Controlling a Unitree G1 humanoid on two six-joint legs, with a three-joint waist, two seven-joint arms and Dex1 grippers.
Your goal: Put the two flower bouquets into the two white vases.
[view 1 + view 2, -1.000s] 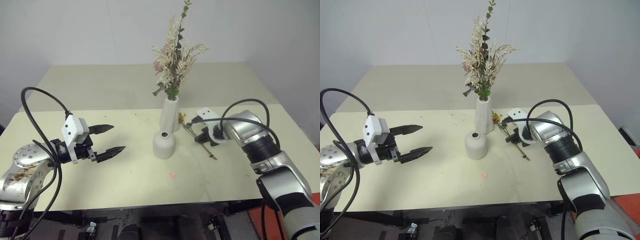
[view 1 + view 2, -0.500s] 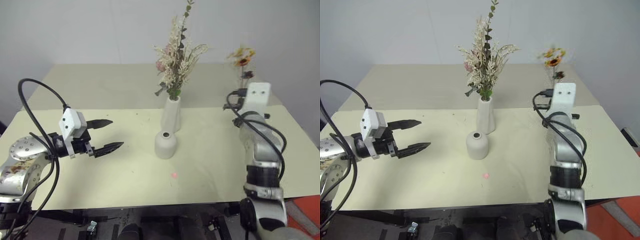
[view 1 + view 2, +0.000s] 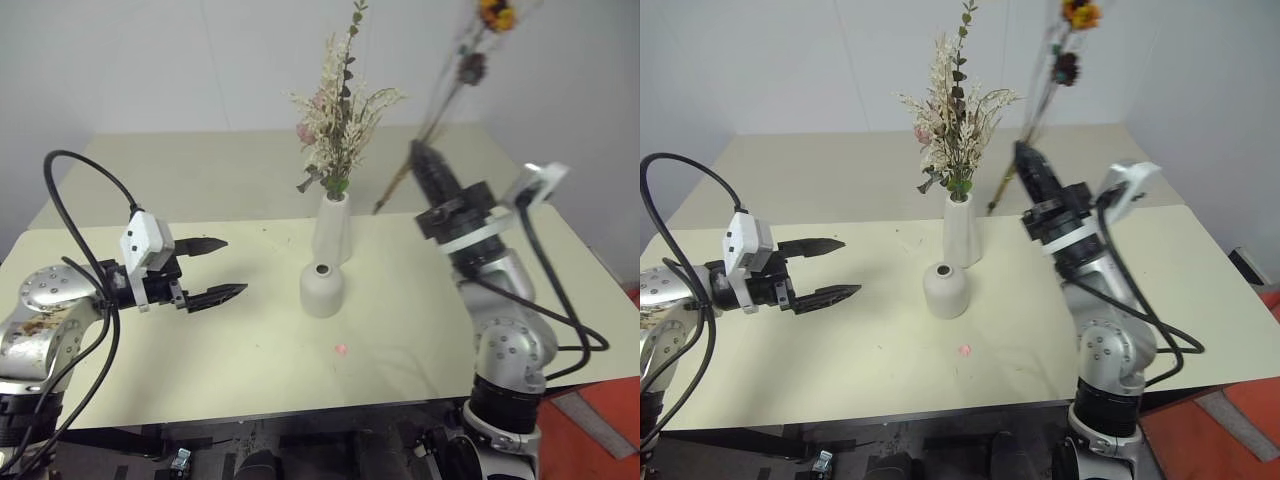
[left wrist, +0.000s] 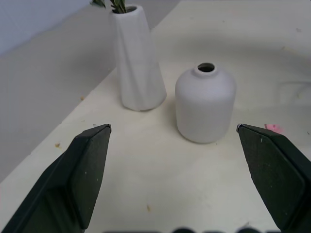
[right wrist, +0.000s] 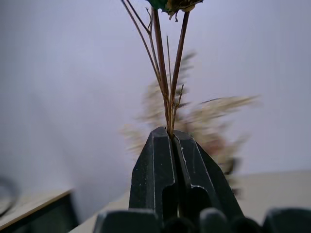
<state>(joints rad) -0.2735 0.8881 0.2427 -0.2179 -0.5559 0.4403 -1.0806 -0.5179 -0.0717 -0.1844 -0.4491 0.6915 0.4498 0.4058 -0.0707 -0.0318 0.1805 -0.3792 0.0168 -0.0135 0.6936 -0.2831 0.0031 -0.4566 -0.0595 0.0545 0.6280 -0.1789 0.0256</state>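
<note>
Right wrist view: blurred bushy bunch (image 5: 194,121) behind the sprig (image 5: 167,82).

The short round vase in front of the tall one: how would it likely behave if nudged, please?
The short vase looks squat with a wide flat base, so it would probably slide rather than tip. It looks like ceramic, so likely fairly heavy and breakable. A push away from the robot could knock it into the tall vase close behind.

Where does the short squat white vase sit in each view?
Left eye: short squat vase mid-table, just in front of the tall vase.
Right eye: same spot.
Left wrist: between the open left gripper fingers, beyond them.
Shared landmark: tall vase.
</note>
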